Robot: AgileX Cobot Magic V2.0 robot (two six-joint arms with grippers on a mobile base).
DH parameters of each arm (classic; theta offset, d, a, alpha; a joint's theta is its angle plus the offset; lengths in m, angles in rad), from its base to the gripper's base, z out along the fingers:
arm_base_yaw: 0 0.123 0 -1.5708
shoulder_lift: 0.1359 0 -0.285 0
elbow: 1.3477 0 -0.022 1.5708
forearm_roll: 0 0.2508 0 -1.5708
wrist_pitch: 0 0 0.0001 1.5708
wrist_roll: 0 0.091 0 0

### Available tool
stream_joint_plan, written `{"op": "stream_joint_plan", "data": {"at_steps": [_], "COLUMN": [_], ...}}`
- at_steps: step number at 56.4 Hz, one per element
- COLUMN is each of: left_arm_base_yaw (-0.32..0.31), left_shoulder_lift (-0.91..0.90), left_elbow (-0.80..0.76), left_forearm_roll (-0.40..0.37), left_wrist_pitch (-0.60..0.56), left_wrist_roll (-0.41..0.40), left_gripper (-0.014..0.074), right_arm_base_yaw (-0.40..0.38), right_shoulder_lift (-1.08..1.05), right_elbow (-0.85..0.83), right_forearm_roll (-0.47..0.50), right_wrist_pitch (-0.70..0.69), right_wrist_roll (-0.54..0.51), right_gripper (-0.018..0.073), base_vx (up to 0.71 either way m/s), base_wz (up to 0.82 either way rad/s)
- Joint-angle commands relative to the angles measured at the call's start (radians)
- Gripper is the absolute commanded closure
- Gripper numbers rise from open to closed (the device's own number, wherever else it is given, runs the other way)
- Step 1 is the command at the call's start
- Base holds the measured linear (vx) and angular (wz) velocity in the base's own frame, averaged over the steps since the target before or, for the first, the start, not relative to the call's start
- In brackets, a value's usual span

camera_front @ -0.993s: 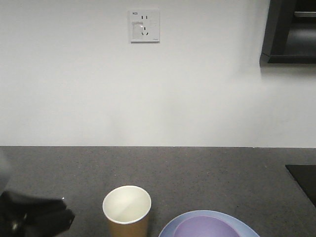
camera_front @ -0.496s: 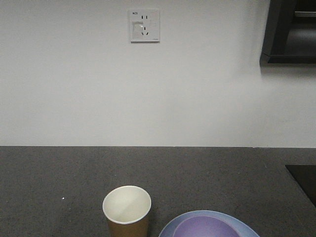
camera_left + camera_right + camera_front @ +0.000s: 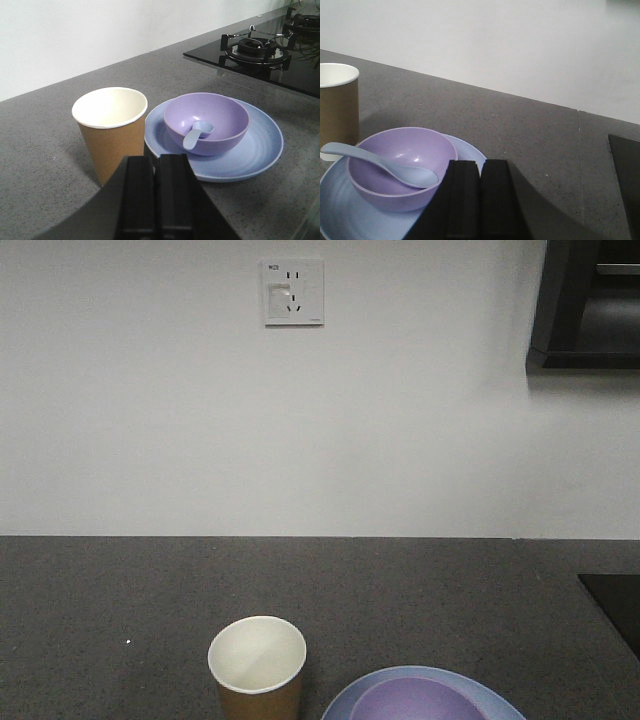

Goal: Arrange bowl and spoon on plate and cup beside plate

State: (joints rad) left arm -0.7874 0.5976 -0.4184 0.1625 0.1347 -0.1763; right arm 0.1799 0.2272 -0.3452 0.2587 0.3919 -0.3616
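Note:
The light-blue plate (image 3: 260, 145) (image 3: 340, 215) (image 3: 372, 692) lies on the dark counter with the lavender bowl (image 3: 225, 117) (image 3: 390, 150) (image 3: 420, 702) on it. The pale spoon (image 3: 196, 134) (image 3: 380, 162) rests in the bowl, scoop down inside and handle over the rim. The brown paper cup (image 3: 111, 132) (image 3: 337, 102) (image 3: 258, 670) stands upright just left of the plate. My left gripper (image 3: 156, 159) is shut and empty, close in front of the cup and plate. My right gripper (image 3: 481, 164) is shut and empty, near the plate's right edge.
A black gas hob (image 3: 265, 55) (image 3: 615, 605) with a burner lies to the right of the plate. A white wall with a socket (image 3: 293, 292) backs the grey counter (image 3: 120, 590). A dark cabinet (image 3: 590, 300) hangs at the upper right.
The dark left arm at the lower left of the front view two seconds ago has withdrawn out of that view. Cup, plate and bowl have not moved.

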Motion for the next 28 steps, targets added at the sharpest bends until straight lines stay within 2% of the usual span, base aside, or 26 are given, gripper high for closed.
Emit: {"op": "stream_joint_plan", "data": {"at_steps": [1,5,10,20,28], "left_arm_base_yaw": [0.028,0.111,0.245,0.504,0.643], "left_shoulder_lift": [-0.022,-0.068,-0.144,-0.340,-0.495], "left_elbow": [-0.008,0.038,0.102,0.284,0.404], "left_forearm_roll": [0.020,-0.030,-0.104,-0.105,-0.105], "left_wrist_pitch": [-0.081,-0.090,-0.103,-0.209,-0.229], "left_wrist_roll": [0.054,0.132,0.159,0.159,0.159], "left_gripper": [0.0602,0.0602,0.0602,0.0602,0.0602], "right_arm_base_yaw": [0.000,0.000,0.000,0.000,0.000], "right_shoulder_lift": [0.009,0.009,0.009,0.009,0.009], "right_elbow": [-0.028,-0.028,-0.028,-0.028,-0.028], "right_forearm_roll": [0.007,0.007,0.007,0.007,0.009], "right_wrist_pitch": [-0.085,-0.085,-0.085,-0.085,-0.085], "right_wrist_roll": [-0.007,-0.007,-0.007,-0.007,-0.007], "right_gripper": [0.0568,0.0568,0.0568,0.0568,0.0568], "base_vx": [0.00,0.00,0.00,0.00,0.00], "base_wz": [0.00,0.00,0.00,0.00,0.00]}}
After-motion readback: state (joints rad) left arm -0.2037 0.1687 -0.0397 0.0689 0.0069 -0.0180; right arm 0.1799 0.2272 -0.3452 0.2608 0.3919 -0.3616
